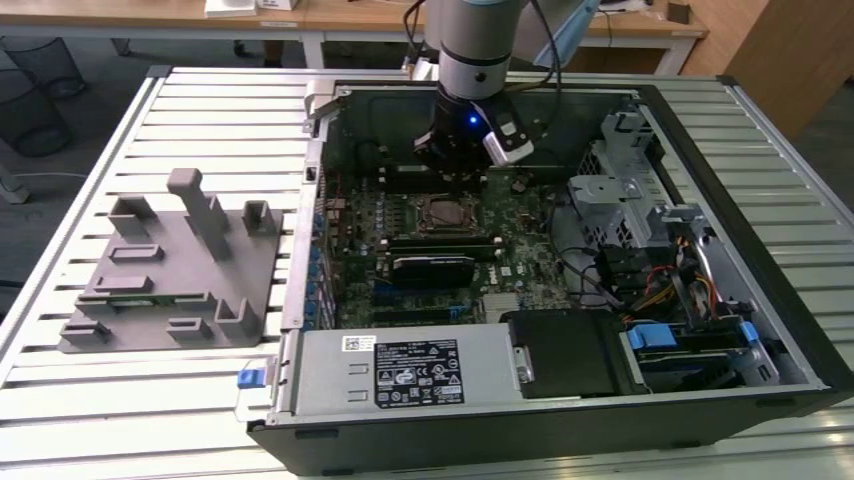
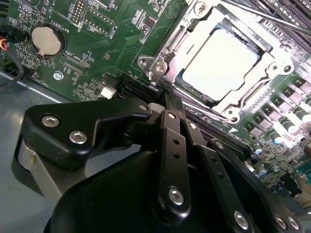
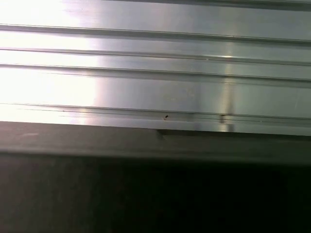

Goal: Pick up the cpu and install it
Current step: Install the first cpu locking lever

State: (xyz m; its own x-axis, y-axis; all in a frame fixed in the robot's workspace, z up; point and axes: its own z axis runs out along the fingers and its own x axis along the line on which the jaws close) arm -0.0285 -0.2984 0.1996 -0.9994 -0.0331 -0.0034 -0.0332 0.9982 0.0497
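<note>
You can see the cpu (image 2: 221,63) already sitting in its socket (image 2: 167,53) on the motherboard (image 2: 97,39), so the placing looks done. The gripper (image 1: 454,165) hovers just above the socket; it is clenched on nothing.

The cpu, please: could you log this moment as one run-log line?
cpu: seated in motherboard socket | gripper: above board, beside socket, holding nothing visible | grey fixture: on table outside case
</note>
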